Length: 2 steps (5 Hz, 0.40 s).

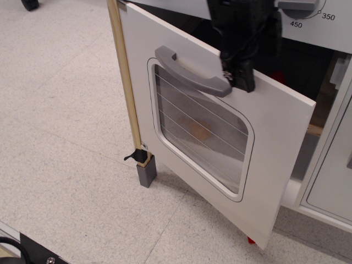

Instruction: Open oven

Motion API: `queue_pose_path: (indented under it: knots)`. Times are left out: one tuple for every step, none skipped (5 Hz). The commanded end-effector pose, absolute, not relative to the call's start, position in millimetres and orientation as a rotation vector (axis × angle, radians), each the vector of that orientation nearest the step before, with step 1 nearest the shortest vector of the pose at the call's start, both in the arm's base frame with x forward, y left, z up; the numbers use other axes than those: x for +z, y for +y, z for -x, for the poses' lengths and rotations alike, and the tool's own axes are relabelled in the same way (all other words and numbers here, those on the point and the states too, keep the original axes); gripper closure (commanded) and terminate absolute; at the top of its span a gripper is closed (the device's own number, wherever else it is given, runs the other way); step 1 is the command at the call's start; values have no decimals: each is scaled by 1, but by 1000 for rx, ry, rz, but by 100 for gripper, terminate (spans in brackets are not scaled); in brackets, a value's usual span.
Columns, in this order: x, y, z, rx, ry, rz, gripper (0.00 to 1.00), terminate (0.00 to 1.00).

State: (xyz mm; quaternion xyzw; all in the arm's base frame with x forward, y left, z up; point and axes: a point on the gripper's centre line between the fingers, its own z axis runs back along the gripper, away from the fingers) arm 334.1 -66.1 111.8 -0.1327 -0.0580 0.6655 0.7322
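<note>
The white toy oven (330, 33) has its grey dial (300, 6), marked 350 and 450, at the top right. Its door (275, 143) stands partly open, swung out towards me on its left hinge. The door carries a grey bar handle (190, 71) and a rounded wire-lined window (203, 132). My black gripper (242, 80) hangs from the top edge, just right of the handle's right end and at the door's upper edge. It holds nothing that I can see. Its jaws are blurred into one dark shape.
A wooden post (125, 82) on a grey foot block (147, 173) runs along the door's hinge side. A plain white cabinet panel (333, 181) stands at the right. Something red (279, 77) sits inside the dark oven. The speckled floor (66, 137) spreads left.
</note>
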Motion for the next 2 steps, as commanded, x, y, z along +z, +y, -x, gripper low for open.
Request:
queue_pose_path:
  knots:
    - [90,-50,-307,1438,-17,157,0,0]
    - [82,-34,-288,1404,-5,114,0,0]
